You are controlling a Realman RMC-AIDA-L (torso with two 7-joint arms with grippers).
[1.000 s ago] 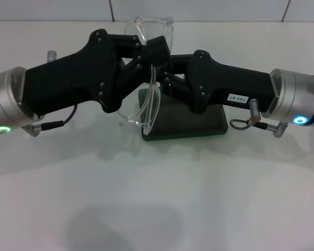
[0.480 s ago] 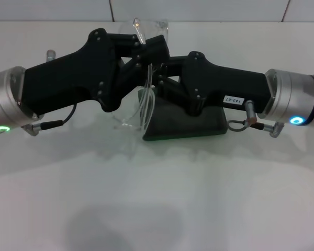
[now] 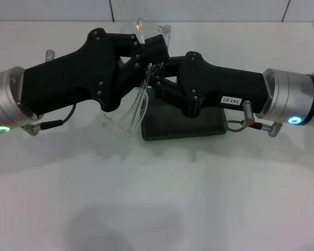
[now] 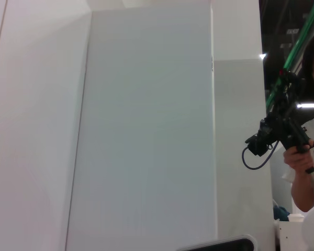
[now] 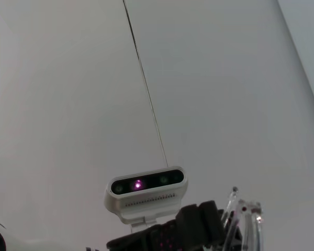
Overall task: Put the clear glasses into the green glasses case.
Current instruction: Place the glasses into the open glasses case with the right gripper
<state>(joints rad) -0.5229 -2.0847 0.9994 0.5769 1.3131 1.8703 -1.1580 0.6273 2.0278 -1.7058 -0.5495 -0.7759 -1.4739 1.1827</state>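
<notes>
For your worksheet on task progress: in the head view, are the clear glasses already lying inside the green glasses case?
No: the clear glasses hang in the air between both end effectors, above the closed green glasses case.

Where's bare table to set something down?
Front half of the table, nearer than the green glasses case, is bare. Crowded mid-back: left gripper and right gripper meet on the clear glasses over the case.

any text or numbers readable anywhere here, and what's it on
"143-07", seen upside down, on a white sticker on the right gripper body.
"RO", cut off at the picture's edge, on the shirt of a person in the left wrist view.
No lettering readable on the green glasses case; none on the left gripper.
</notes>
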